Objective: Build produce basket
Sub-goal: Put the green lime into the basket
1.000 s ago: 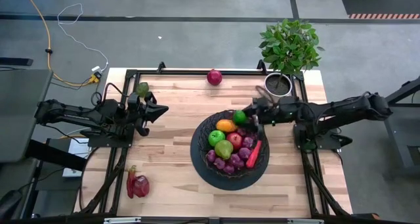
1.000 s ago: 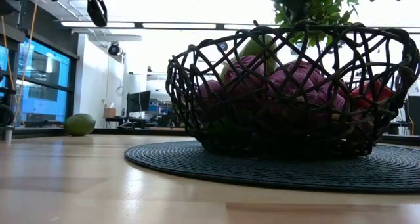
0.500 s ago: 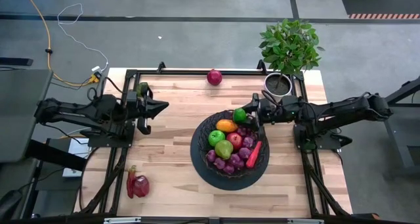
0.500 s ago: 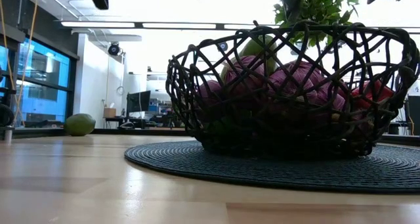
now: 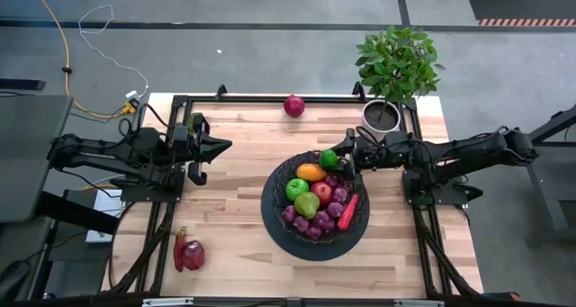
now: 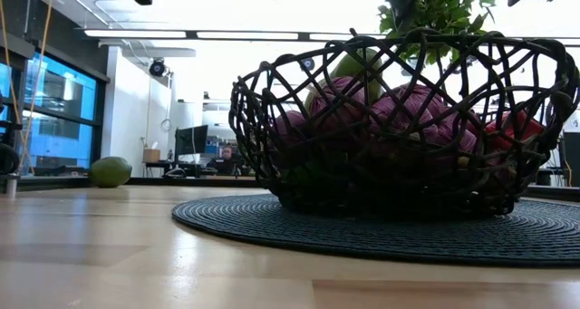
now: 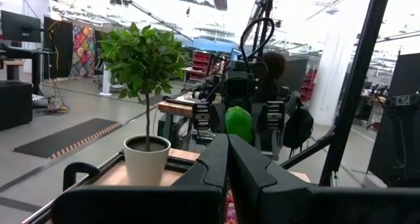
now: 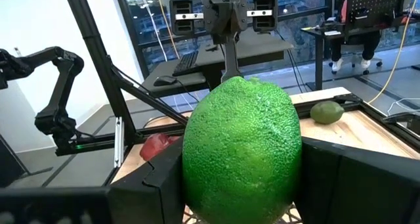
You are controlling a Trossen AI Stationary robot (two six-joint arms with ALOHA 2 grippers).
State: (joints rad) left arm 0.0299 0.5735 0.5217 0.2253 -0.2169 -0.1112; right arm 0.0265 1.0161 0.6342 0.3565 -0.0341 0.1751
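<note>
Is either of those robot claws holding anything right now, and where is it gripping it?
Yes. The right gripper holds a lime, its fingers pressed against the lime's two opposite sides, above the basket rim. The left gripper is shut and holds nothing.

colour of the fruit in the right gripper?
Bright green, pebbled skin: a lime. Clearest in the right wrist view.

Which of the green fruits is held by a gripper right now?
The lime, clamped in the right gripper above the basket's far rim. The green apple and pear lie loose inside.
</note>
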